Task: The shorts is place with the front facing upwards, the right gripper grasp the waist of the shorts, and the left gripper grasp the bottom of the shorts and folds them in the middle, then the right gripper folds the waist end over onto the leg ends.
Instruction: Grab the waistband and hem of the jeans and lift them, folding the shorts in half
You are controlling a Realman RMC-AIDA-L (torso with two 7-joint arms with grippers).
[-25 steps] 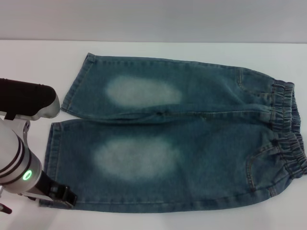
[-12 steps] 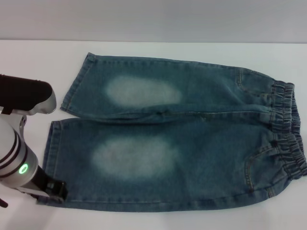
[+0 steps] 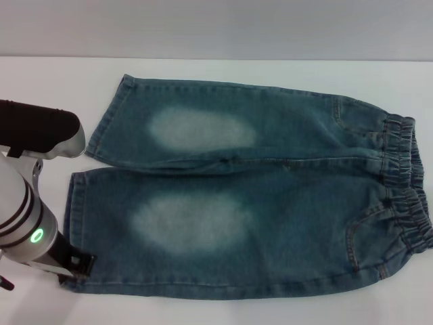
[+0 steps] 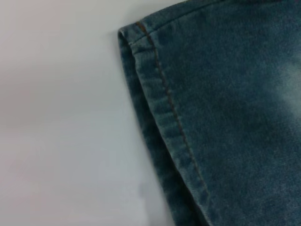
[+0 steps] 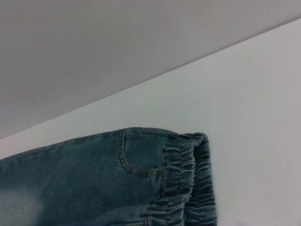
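The shorts (image 3: pixel 270 203) are woven denim cloth, matt and slightly coarse, blue-green with paler, faded oval patches on both legs. The waist (image 3: pixel 406 183) is puckered, ruffled elastic-gathered denim, darker in its folds. The bottom of the shorts (image 4: pixel 160 108) shows a turned hem with a raised line of tan stitching. The desk (image 3: pixel 54 81) looks smooth, white and matt. The left arm (image 3: pixel 24 217) has a satin silver-white casing with black bands and a smooth black cover.
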